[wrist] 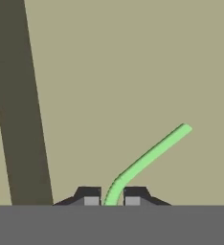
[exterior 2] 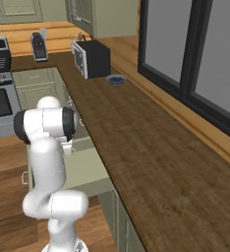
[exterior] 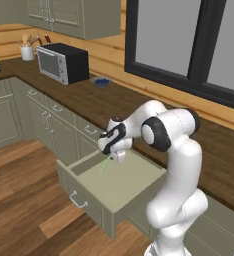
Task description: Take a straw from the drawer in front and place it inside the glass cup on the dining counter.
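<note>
Hand view shows the gripper (wrist: 112,198) down at the straw (wrist: 150,155), its dark tips open on either side of the near end, with the rest of the green stick running out ahead and up to the right over the pale drawer (wrist: 133,72) floor. The gripper sits right at one end, not mid-length.

Left base view has the gripper (exterior: 116,156) low over the open drawer (exterior: 126,187), with the straw (exterior: 105,164) running to the lower left from near the tips as a thin green line. Its free end is close to the drawer floor; whether it touches I cannot tell.

Risks, as a guess: an end grip on such a thin, light stick can let it pivot or slip out when the arm swings. The long free end could catch the drawer wall or front on the way up if the lift is not straight. A tilted straw would also be harder to line up with a narrow cup mouth later.

Long axis: seen against the drawer floor; whether it lies flat on it I cannot tell. The near end is between the tips; the far end points away to the left in the left base view.

Right base view: the arm blocks the hand, with the drawer (exterior 2: 90,170) open below it beside the worktop (exterior 2: 151,162).
</note>
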